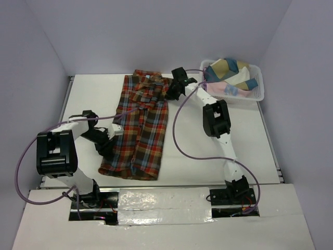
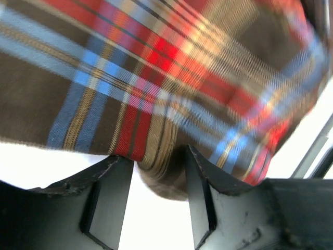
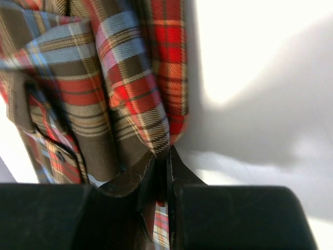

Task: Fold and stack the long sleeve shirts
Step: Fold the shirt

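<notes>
Your right gripper (image 3: 167, 156) has its jaws pressed together on the plaid shirt (image 1: 143, 130) at the right edge, near the collar. Your left gripper (image 2: 157, 153) has its jaws apart around a fold of the left edge; you cannot tell whether they bite. The shirt lies lengthwise on the white table (image 1: 244, 140), collar far, hem near the bases, in red-orange, brown and blue checks. A white basket (image 1: 260, 83) sits at the far right corner, and pale walls (image 1: 156, 31) close in.
</notes>
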Robot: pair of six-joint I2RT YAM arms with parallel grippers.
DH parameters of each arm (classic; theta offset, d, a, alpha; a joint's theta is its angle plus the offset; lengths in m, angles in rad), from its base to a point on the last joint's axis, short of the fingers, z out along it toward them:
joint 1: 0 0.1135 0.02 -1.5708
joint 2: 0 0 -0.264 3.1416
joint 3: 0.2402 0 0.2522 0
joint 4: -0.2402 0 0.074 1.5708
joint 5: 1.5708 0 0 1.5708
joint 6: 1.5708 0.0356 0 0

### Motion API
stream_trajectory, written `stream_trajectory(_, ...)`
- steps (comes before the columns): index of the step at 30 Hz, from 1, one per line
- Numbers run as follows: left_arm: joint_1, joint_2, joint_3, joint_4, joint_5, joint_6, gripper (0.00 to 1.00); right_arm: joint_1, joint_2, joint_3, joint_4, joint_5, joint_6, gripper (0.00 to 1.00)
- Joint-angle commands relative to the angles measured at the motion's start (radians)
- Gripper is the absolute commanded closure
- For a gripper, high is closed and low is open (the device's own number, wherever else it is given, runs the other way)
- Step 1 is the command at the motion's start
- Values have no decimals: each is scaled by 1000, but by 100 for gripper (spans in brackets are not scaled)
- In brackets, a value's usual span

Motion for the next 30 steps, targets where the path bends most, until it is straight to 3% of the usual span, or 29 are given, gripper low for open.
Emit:
stream_trajectory(1,-90,53,-11,-40,1,37,43,-24,122,324,-60,25,-79,85)
stream_trajectory(3,-138,56,8,-63,21,51,41,-42,139,347,-2,-9,-85,75)
stream_trajectory(4,-150,54,14,-63,30,45,38,-48,121,276,54,-26,-91,69)
stream_trajectory(5,-152,53,20,-63,45,30,36,-53,78,237,129,-35,-110,54)
stream_trajectory(8,-203,45,58,-100,95,13,29,-53,29,206,92,-21,-192,38)
stream_trajectory(14,-164,-68,109,-178,-37,63,21,-15,-184,5,55,-28,-366,31)
stream_trajectory(19,-108,-205,268,-299,-51,235,18,33,-457,-292,81,9,-432,28)
stream_trajectory(22,-95,-262,310,-338,-14,361,15,53,-652,-568,102,-30,-443,27)
stream_trajectory(26,-120,-346,159,-289,-22,634,24,85,-790,-847,104,-80,-440,27)
stream_trajectory(30,-181,-484,-114,-159,-45,917,31,154,-870,-1079,171,-225,-420,28)
